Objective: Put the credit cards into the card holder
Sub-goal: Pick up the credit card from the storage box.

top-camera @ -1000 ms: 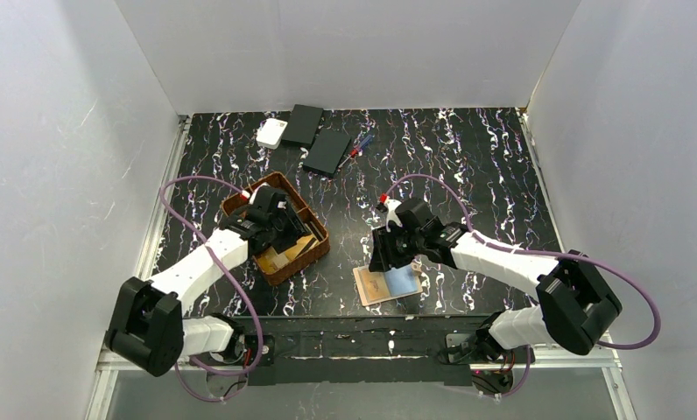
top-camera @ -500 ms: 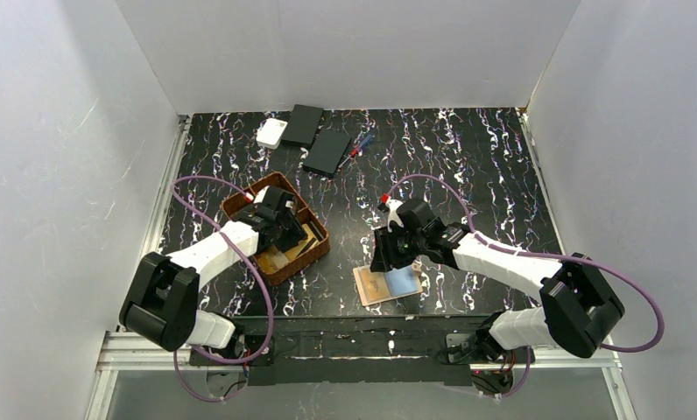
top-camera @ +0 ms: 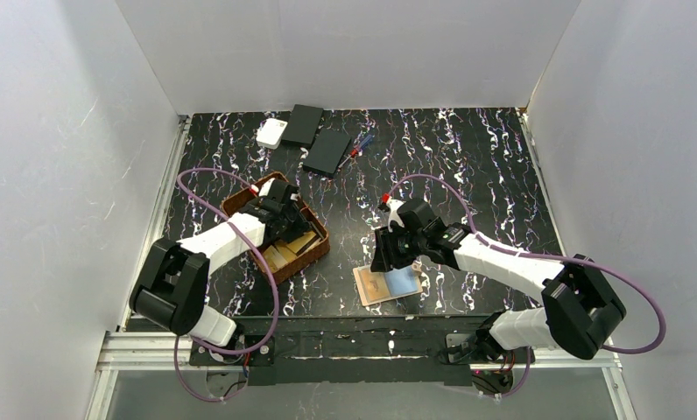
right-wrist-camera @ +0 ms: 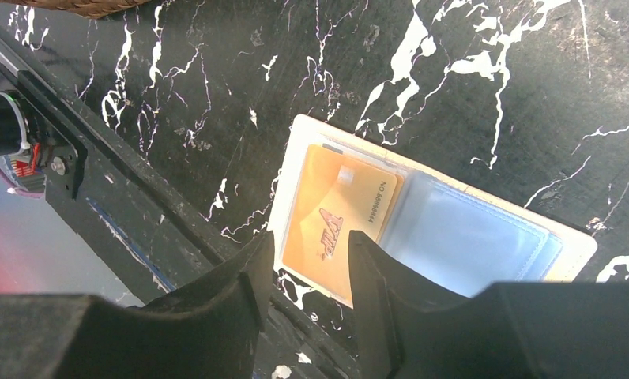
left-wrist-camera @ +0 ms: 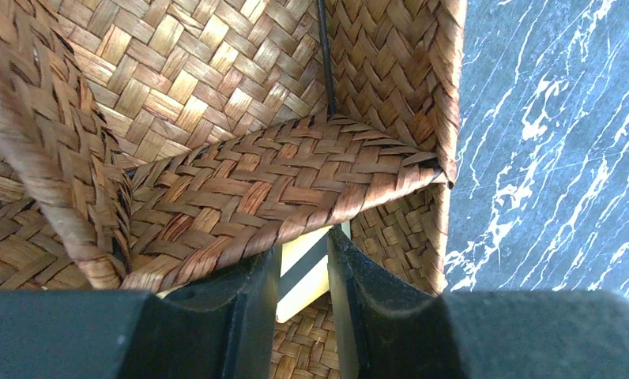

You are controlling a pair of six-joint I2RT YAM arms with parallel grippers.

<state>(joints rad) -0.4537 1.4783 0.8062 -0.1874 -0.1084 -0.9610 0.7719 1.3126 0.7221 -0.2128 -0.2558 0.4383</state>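
The tan card holder [top-camera: 387,284] lies open on the table near the front edge. In the right wrist view its left clear pocket holds an orange-gold credit card [right-wrist-camera: 339,213], and the right pocket [right-wrist-camera: 485,237] looks empty. My right gripper [right-wrist-camera: 311,245] hovers just above the holder [top-camera: 389,254], jaws apart and empty. My left gripper [top-camera: 285,219] is down inside the brown woven tray [top-camera: 314,229]. Its jaws [left-wrist-camera: 303,241] stand narrowly apart over a cream card with a black stripe [left-wrist-camera: 307,272], which lies partly under the tray's divider [left-wrist-camera: 295,174]. More cards [top-camera: 284,254] lie in the tray's near compartment.
A white square box [top-camera: 271,133], two flat black boxes [top-camera: 304,124] [top-camera: 328,150] and a screwdriver lie at the back of the table. The black front rail [right-wrist-camera: 98,181] runs just beside the holder. White walls enclose three sides.
My left arm has swung its elbow in and pushed the gripper further into the tray toward the back right. The right gripper has stayed over the card holder.
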